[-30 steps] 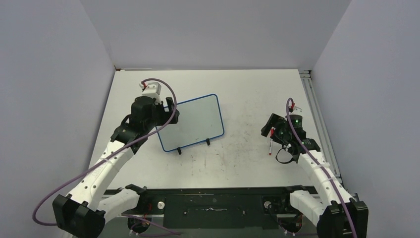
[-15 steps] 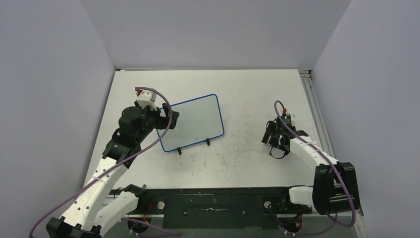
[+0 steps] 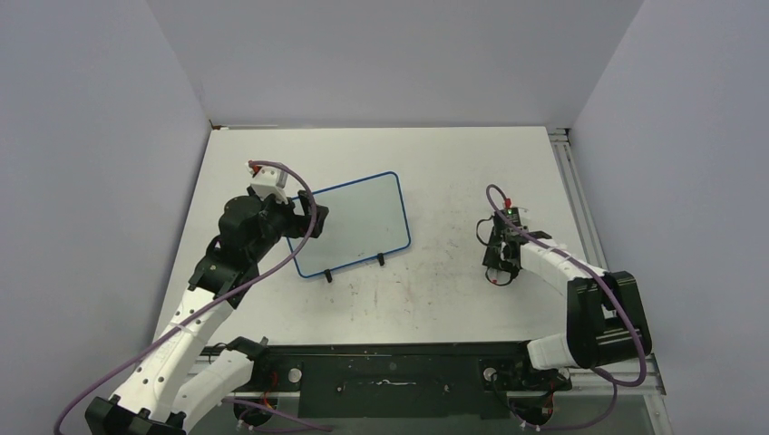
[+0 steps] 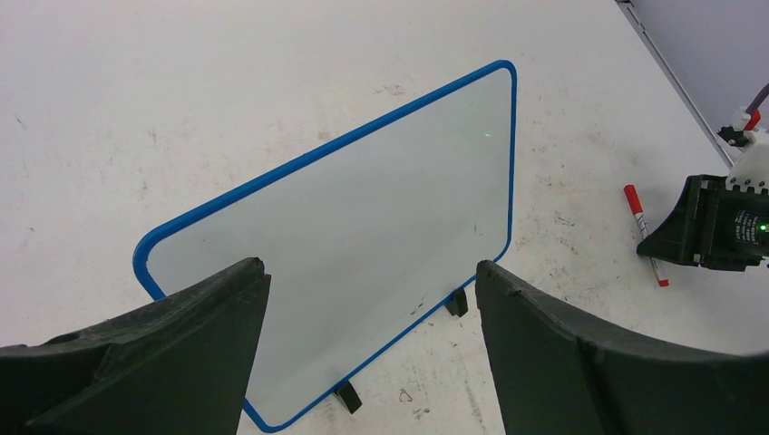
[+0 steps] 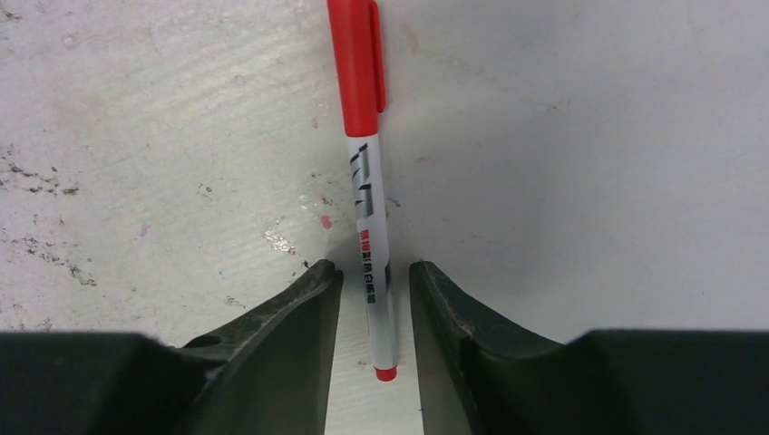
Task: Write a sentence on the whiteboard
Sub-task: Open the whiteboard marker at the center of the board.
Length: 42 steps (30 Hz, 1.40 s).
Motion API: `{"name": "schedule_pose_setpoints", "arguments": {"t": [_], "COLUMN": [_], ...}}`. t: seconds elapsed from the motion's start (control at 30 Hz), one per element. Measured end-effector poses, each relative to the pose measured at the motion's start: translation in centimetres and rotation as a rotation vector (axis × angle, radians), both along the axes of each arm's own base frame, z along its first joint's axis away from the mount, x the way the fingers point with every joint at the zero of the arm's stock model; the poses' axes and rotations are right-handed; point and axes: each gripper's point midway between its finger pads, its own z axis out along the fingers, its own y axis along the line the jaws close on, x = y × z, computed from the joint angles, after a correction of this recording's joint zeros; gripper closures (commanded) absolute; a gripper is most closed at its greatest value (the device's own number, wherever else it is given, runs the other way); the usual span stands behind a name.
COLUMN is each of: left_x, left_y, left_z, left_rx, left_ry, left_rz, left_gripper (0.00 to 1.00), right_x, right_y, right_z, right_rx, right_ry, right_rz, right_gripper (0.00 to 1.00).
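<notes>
One whiteboard (image 3: 349, 222), long axis roughly left-right

The whiteboard (image 3: 349, 222) stands on the table (image 3: 435, 163), left of centre, propped on two clip feet (image 3: 380, 260) along its near edge. The left gripper (image 3: 310, 215) sits at the board's left edge, its fingers spread wide with the board ahead of them. Well to the right, apart from the board, a marker (image 5: 367, 227) lies flat on the table. The right gripper (image 5: 374, 272) is down over the end away from its cap, one finger just beside it on each side.
</notes>
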Motion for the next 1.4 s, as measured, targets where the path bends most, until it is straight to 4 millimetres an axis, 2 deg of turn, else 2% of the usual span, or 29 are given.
{"name": "schedule_pose_setpoints", "arguments": {"t": [0.17,0.3,0.57,0.7,0.9,1.07,1.3,1.4], "left_x": [0.0,-0.1,-0.7,-1.5,-3.9,-7.1,-13.0,-14.8], "left_y": [0.0,0.0,-0.8,-2.2,-5.8,-9.0,-12.4,-13.3], "left_z": [-0.1,0.0,0.2,0.2,0.2,-0.9,-4.8,-6.3], "left_rx": [0.0,-0.001,-0.014,-0.02,0.011,0.1,0.252,0.325], "left_ry": [0.001,-0.001,-0.024,-0.039,-0.077,-0.125,-0.189,-0.196], "left_rz": [0.0,-0.002,-0.06,-0.147,-0.343,-0.525,-0.792,-0.862], "left_gripper": [0.18,0.18,0.18,0.18,0.18,0.18,0.17,0.17], "right_x": [0.4,0.4,0.2,0.2,-0.2,-2.7,-7.8,-10.0], "right_y": [0.5,0.7,2.3,4.2,8.1,11.6,17.3,19.1], "right_z": [0.0,0.0,0.7,2.8,7.9,9.5,10.8,11.4], "right_rx": [-0.019,-0.021,-0.031,-0.009,0.143,0.305,0.535,0.616], "right_ry": [0.001,-0.002,-0.01,-0.056,-0.184,-0.168,-0.067,-0.022], "right_rz": [0.025,0.039,0.113,0.188,0.312,0.448,0.686,0.776], "right_gripper": [0.79,0.94,0.95,0.95,0.95,0.95,0.95,0.95]}}
